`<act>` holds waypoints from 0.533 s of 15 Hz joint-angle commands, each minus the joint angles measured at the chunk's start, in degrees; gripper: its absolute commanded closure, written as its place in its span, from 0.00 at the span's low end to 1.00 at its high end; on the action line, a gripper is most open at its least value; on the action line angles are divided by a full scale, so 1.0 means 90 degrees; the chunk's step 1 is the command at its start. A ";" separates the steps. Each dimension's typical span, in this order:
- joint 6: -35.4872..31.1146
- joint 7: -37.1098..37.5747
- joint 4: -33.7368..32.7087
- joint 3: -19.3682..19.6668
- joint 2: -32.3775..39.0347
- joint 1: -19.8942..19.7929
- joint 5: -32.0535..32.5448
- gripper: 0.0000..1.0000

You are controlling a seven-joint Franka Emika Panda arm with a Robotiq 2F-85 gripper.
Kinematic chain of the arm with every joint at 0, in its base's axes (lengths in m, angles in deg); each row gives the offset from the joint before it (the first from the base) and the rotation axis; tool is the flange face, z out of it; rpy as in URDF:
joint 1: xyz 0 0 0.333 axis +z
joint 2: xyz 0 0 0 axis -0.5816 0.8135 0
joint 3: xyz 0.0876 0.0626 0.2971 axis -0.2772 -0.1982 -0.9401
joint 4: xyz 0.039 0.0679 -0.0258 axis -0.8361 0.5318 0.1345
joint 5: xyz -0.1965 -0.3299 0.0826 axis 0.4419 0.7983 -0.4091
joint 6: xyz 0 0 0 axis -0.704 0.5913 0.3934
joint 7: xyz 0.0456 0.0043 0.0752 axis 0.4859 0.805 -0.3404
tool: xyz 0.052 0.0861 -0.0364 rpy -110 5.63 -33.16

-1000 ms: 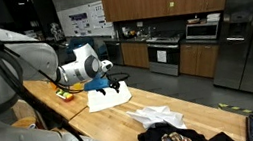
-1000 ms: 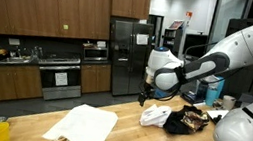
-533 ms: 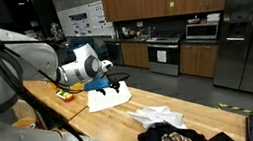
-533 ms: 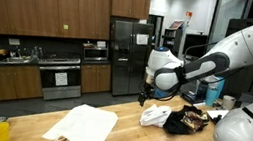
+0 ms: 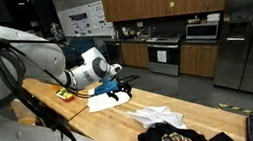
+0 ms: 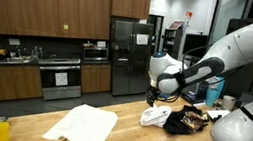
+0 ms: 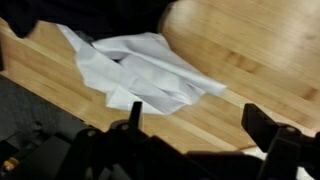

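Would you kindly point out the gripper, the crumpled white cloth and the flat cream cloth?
gripper (image 7: 195,120): wrist view, midway between fingertips.
crumpled white cloth (image 7: 150,72): wrist view, middle.
flat cream cloth (image 6: 83,127): in an exterior view, middle.

white cloth (image 7: 145,70), pale wood counter (image 7: 250,50), black garment (image 5: 156,135)

Dim overhead kitchen light; wrist view softly blurred

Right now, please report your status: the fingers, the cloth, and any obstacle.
Gripper hovering, fingers open, empty. Crumpled white cloth below, untouched. Dark garment close beside it.
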 commanded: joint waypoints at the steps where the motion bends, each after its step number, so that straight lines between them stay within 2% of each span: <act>1: 0.0131 0.0221 -0.0083 0.0328 -0.0101 -0.0762 0.1080 0.00; 2: 0.0077 0.0199 -0.0147 0.0502 -0.0091 -0.0894 0.1221 0.00; 3: -0.0040 0.0192 -0.0234 0.0783 -0.0039 -0.0913 0.1019 0.00; 4: -0.0085 0.0048 -0.0374 0.1113 0.0131 -0.0832 0.0568 0.00; 8: -0.0175 0.0072 -0.0583 0.1728 0.0657 -0.0841 -0.0447 0.00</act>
